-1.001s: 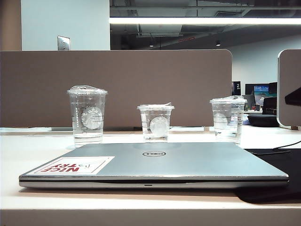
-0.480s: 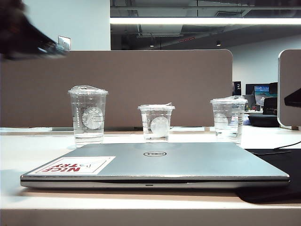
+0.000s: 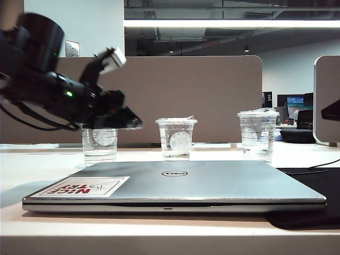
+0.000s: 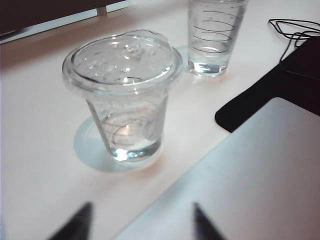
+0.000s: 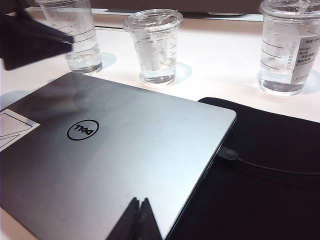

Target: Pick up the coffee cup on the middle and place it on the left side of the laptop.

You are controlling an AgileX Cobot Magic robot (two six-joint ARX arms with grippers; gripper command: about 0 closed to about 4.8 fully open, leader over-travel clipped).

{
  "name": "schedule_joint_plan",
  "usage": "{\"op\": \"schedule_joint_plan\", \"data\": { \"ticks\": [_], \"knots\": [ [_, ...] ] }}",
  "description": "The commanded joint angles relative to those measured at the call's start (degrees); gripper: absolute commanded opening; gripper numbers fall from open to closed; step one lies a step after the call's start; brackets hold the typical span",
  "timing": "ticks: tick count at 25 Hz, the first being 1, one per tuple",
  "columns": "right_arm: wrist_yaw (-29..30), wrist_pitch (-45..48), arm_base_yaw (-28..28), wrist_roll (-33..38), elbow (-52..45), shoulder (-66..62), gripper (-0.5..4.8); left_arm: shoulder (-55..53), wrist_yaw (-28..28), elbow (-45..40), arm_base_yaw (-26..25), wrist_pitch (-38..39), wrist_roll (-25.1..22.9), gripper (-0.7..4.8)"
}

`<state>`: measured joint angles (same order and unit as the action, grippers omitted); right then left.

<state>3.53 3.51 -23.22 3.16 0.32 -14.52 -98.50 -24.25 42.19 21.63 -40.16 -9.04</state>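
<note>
Squat clear flat-lidded plastic coffee cup [image 3: 176, 137] sits 12 o'clock of the thin silver laptop [image 3: 212, 183], at 3 o'clock from the nearer left gripper [image 3: 127, 121], jaws spread and empty; right gripper [image 5: 140, 220] hangs pinched shut to the right of the laptop.

a long grey-brown partition [image 3: 186, 95] spans behind the white desk [image 3: 159, 231]; at twelve o'clock a bright strip light [image 3: 228, 24] crosses a dark ceiling; at three o'clock, distant monitors [image 3: 295, 103] glow.

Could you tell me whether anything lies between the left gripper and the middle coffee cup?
No: the exterior view shows only bare air between the left gripper and the coffee cup.
</note>
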Motion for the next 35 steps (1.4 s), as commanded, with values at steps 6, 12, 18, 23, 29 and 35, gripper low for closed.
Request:
{"op": "schedule_joint_plan", "data": {
  "ticks": [6, 12, 18, 23, 29, 35],
  "knots": [
    [0.07, 0.59, 0.0, -0.17, -0.24, 0.04, -0.05, -9.44, -0.48, 10.43, 0.55, 3.15, 1.42, 4.79],
    [0.07, 0.61, 0.0, -0.17, -0.24, 0.04, -0.05, -14.19, -0.63, 16.44, 1.97, 4.48, 2.05, 4.79],
    [0.07, 0.61, 0.0, -0.17, -0.24, 0.04, -0.05, -17.49, 1.7, 19.47, 3.37, 4.52, 2.43, 4.79],
    [0.07, 0.61, 0.0, -0.17, -0.24, 0.04, -0.05, -20.59, 4.9, 21.2, 3.39, 4.42, 7.93, 4.79],
    [0.07, 0.61, 0.0, -0.17, -0.24, 0.04, -0.05, -23.71, 2.86, 23.65, 3.41, 3.52, 9.14, 4.79],
    [0.07, 0.61, 0.0, -0.17, -0.24, 0.04, -0.05, -25.05, 2.36, 24.74, 3.41, 1.95, 9.68, 4.79]
  ]
}}
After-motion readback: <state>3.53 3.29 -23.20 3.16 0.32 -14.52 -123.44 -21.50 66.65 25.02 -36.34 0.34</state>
